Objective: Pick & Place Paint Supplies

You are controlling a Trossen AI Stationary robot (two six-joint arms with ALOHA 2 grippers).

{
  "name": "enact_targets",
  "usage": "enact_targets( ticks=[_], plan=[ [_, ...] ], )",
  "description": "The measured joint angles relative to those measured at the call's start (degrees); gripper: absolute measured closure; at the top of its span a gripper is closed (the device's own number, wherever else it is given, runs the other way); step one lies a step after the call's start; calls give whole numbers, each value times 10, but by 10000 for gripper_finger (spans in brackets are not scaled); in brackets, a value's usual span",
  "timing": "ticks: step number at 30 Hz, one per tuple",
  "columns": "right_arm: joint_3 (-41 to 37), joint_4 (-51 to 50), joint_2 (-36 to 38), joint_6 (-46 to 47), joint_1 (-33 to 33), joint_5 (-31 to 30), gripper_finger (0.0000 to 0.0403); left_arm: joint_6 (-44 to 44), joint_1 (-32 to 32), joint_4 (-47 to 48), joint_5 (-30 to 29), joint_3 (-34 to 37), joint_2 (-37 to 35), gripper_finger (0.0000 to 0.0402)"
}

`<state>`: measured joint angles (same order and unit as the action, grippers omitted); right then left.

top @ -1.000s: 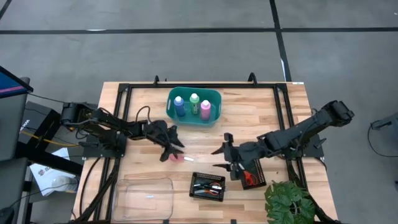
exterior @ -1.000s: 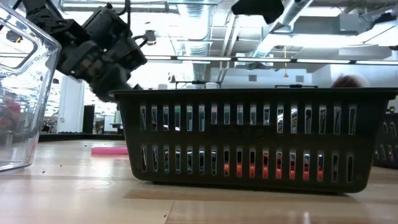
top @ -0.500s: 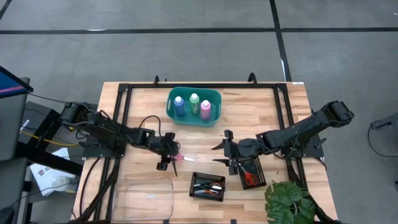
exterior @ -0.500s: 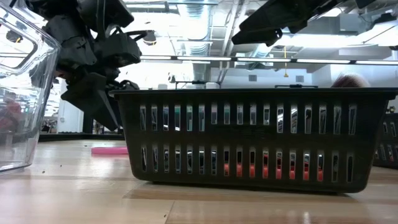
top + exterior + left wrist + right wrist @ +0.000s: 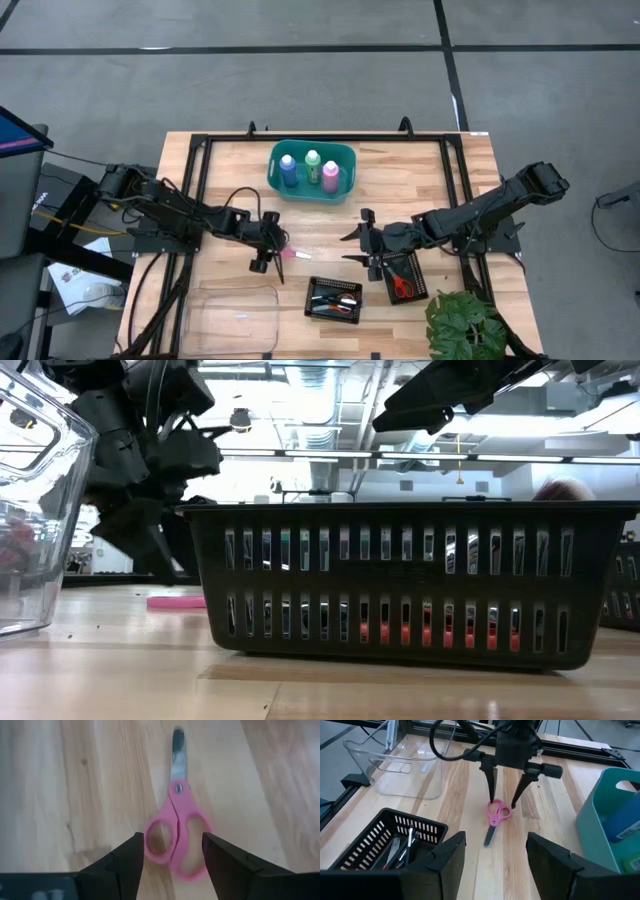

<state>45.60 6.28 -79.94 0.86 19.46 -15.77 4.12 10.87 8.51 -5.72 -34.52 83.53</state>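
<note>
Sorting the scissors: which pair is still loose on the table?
The pink scissors, lying flat on bare wood under the left end effector; the red scissors already sit in a black mesh tray.

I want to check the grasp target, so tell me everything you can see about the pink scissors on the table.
The small pink-handled scissors have two plastic finger loops, a silver pivot screw and short metal blades, shut together. They lie flat on the light wooden table, apart from the baskets. The left tool hangs open directly above, one finger on each side of the handles, almost at them; contact cannot be told.
</note>
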Motion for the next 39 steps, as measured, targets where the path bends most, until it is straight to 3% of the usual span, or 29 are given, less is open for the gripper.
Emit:
enact_targets(
  ticks=[12, 16, 24, 39],
  plan=[
    [0, 4, 0, -9, 0, 0, 207, 14, -3, -20, 3, -3, 76, 216],
    [0, 5, 0, -9, 0, 0, 207, 12, -8, -20, 6, -2, 74, 260],
    [0, 7, 0, -9, 0, 0, 207, 12, -9, -18, 6, -1, 74, 388],
    [0, 16, 0, -9, 0, 0, 207, -3, -8, -31, -113, 3, 47, 399]
  ],
)
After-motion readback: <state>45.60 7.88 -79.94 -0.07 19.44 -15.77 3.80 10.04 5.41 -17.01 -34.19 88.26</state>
